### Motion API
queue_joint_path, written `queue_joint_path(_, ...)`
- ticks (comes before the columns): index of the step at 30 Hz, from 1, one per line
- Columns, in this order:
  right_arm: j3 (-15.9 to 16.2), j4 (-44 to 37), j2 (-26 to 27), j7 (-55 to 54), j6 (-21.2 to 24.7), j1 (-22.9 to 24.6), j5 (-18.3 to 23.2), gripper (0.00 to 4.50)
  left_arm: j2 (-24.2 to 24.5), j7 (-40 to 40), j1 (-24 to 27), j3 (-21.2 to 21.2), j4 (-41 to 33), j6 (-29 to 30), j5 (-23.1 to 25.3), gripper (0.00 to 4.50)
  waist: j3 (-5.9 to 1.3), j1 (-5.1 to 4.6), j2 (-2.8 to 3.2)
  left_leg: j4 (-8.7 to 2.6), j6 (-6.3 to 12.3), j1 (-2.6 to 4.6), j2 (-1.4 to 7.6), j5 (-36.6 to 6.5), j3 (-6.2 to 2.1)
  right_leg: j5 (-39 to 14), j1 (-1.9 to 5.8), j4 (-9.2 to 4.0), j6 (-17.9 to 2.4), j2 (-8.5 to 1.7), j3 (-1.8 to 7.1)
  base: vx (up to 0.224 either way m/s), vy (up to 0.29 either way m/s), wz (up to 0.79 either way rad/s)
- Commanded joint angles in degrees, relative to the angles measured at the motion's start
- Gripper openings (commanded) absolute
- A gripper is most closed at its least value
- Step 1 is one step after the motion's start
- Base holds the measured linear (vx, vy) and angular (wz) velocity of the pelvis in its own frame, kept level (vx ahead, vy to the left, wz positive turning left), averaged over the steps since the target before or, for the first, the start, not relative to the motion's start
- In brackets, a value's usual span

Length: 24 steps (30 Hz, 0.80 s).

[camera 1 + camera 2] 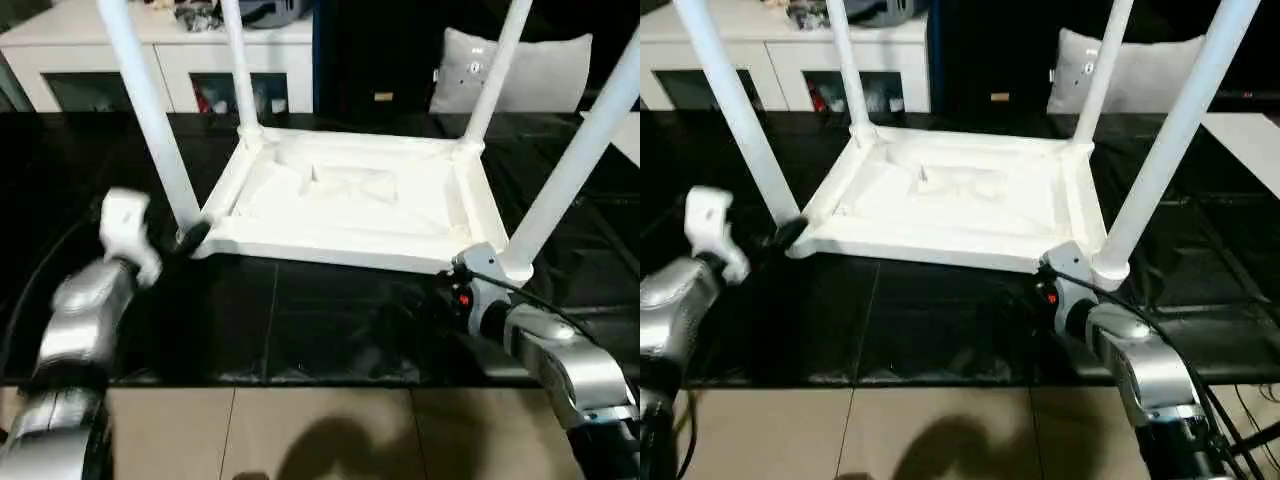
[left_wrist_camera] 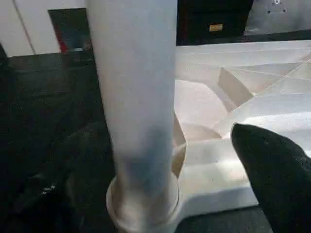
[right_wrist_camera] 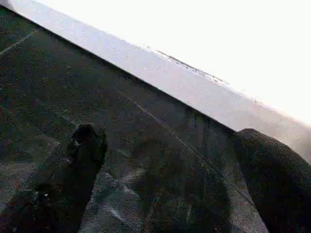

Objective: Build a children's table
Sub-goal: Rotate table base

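Near edge of the black worktop (image 1: 300,340) met a tan tiled floor (image 1: 300,430); bare dark surface lay between that edge and the children's table (image 1: 350,200). Table sat upside down mid-worktop, ribbed underside up, all four legs standing in the corner sockets. Left gripper (image 2: 160,194) was at the near-left leg (image 1: 150,110), fingers spread wide either side of its base, not clamping it; one black finger (image 2: 277,179) showed over the tabletop rim in the left wrist view. Right gripper (image 3: 170,165) was at the near-right corner by the near-right leg (image 1: 570,170), fingers wide apart, holding nothing, over the dark worktop just short of the white edge. Free worktop on the left side and along the front; right side also open. Behind the far edge stood a white low cabinet (image 1: 170,50) with clutter on top, and a grey cushion (image 1: 530,70). No legible writing or labels anywhere.
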Motion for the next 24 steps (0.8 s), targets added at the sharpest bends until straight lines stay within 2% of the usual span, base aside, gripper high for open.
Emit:
queue_joint_path(1,0.3,0.7,0.4,-0.2,0.0,-1.4,-0.6,4.5,-0.3,1.3,-4.8,-1.7,6.1,-1.1,2.5,4.49,-3.72,-0.17,-0.1,-4.22,0.76,0.18,0.62,-9.0,0.25,-13.0,3.41,-2.97,-7.6,-3.02,2.78,0.0,0.0,0.0)
queue_joint_path(5,0.5,1.3,0.8,-0.2,0.0,-1.8,-0.5,4.5,-0.3,0.8,-8.2,-1.8,11.1,-1.6,2.8,4.49,-3.68,-0.06,-0.28,-4.34,0.36,0.17,0.74,-9.4,0.13,-14.3,3.67,-3.04,-7.2,-3.3,2.74,0.0,0.0,0.0)
queue_joint_path(8,0.3,3.1,1.1,-0.2,-0.7,-2.1,-0.7,4.5,-0.5,-4.2,-10.9,-2.3,15.4,-1.2,2.3,4.49,-3.78,0.01,-0.38,-4.22,0.49,0.24,0.8,-8.6,0.21,-12.7,3.54,-2.85,-8.3,-3.32,2.8,0.0,0.0,0.0)
queue_joint_path(9,0.1,3.9,1.0,-0.3,-0.9,-2.3,-0.9,4.5,-0.5,-6.6,-11.3,-2.5,16.1,-0.6,2.0,4.49,-3.81,0.17,-0.23,-4.18,0.49,0.37,0.81,-8.7,0.28,-13.0,3.45,-2.91,-8.6,-3.37,2.8,0.0,0.0,0.0)
queue_joint_path(11,0.1,4.0,1.0,-0.3,-1.0,-2.3,-0.9,4.5,-0.5,-6.8,-11.3,-2.5,16.1,-0.6,2.0,4.49,-3.68,0.45,-0.28,-4.26,0.44,0.38,0.98,-9.4,0.31,-14.0,3.42,-3.0,-8.8,-3.52,2.81,0.0,0.0,0.0)
queue_joint_path(12,-0.1,5.7,0.8,-0.6,-1.4,-2.5,-1.3,4.5,-0.5,-14.4,-11.0,-3.1,16.0,1.2,1.0,4.49,-3.67,0.67,-0.27,-4.29,0.36,0.42,1.08,-9.7,0.32,-14.3,3.39,-2.99,-8.9,-3.63,2.82,0.0,0.0,0.0)
queue_joint_path(13,-0.1,5.7,0.8,-0.6,-1.4,-2.5,-1.3,4.5,-0.5,-14.4,-11.0,-3.1,16.0,1.2,1.0,4.49,-3.65,0.8,-0.25,-4.32,0.28,0.44,1.07,-9.6,0.35,-14.7,3.37,-3.03,-8.9,-3.72,2.84,0.0,0.0,0.0)
queue_joint_path(14,-0.4,7.0,0.5,-0.9,-1.7,-2.6,-1.6,4.5,-0.3,-21.8,-10.5,-4.1,15.2,3.0,0.1,4.49,-3.56,0.99,-0.22,-4.34,0.11,0.52,1.14,-10.0,0.45,-15.3,3.2,-3.1,-9.0,-3.59,2.88,0.0,0.0,0.0)
queue_joint_path(15,-1.0,8.5,0.3,-1.4,-1.8,-2.6,-1.9,4.5,0.2,-31.5,-9.7,-5.9,13.4,7.0,-1.3,4.49,-3.63,1.22,-0.24,-4.46,-0.11,0.66,1.23,-9.8,0.49,-15.9,3.28,-3.03,-9.3,-3.96,2.95,0.0,0.0,0.0)
queue_joint_path(17,-1.4,9.6,-0.2,-1.9,-2.1,-2.5,-2.2,4.5,0.6,-38.4,-8.6,-7.4,10.4,11.5,-3.1,4.49,-3.42,1.4,-0.12,-4.57,-0.38,0.62,1.5,-10.3,0.58,-15.8,3.05,-2.94,-10.0,-3.85,3.12,0.0,0.0,0.0)
queue_joint_path(18,-1.5,9.9,-0.2,-2.0,-2.2,-2.5,-2.3,4.5,0.6,-39.2,-8.5,-7.5,10.1,12.0,-3.3,4.49,-3.37,1.55,-0.12,-4.64,-0.62,0.8,1.51,-11.7,0.63,-16.1,3.1,-2.96,-10.3,-3.93,3.12,0.0,0.0,0.0)
queue_joint_path(20,-2.5,12.2,-0.7,-3.8,-2.7,-2.8,-3.0,4.5,0.0,-41.4,-8.1,-8.3,8.0,13.7,-4.4,4.49,-3.37,1.64,-0.41,-4.72,-0.66,0.51,1.43,-12.1,0.58,-16.4,3.43,-2.93,-10.3,-4.08,3.12,0.0,0.0,0.0)
queue_joint_path(22,-2.9,13.7,-1.0,-4.9,-3.2,-3.2,-3.6,4.5,-0.6,-41.6,-7.9,-8.8,7.3,13.1,-4.3,4.49,-3.3,1.49,-0.47,-4.72,-0.75,0.62,1.25,-12.5,0.58,-18.3,3.42,-3.33,-9.7,-4.08,3.09,0.0,0.0,0.0)
queue_joint_path(24,-3.7,16.5,-1.4,-6.7,-4.2,-4.1,-4.4,4.5,-1.9,-40.3,-7.9,-9.5,7.0,9.8,-3.1,4.49,-3.18,1.22,-0.7,-4.74,-0.68,0.55,1.18,-12.6,0.56,-19.3,3.46,-3.52,-9.2,-4.08,3.04,0.0,0.0,0.0)
